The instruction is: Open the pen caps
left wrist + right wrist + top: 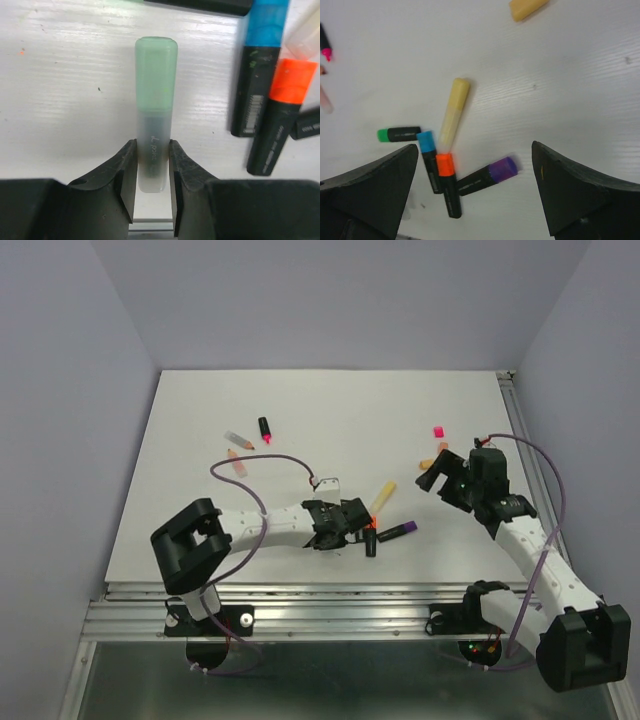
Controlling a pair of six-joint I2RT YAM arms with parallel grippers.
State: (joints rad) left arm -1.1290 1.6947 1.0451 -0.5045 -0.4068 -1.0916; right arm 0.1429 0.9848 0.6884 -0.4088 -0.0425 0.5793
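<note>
Left gripper [152, 150] clamps the green pen [153, 125], green cap [156, 75] on; right gripper [474, 147] gapes empty. Pink cap [437, 430] is off; blue cap [425, 141] and orange cap [445, 165] remain.

- A white counter [300, 420] with a faint grain lies under even light, and the shadows on it are soft.
- Plain pale grey-lilac walls [340, 300] close it in on three sides.
- Silver metal rails [330, 605] run along its near edge.
</note>
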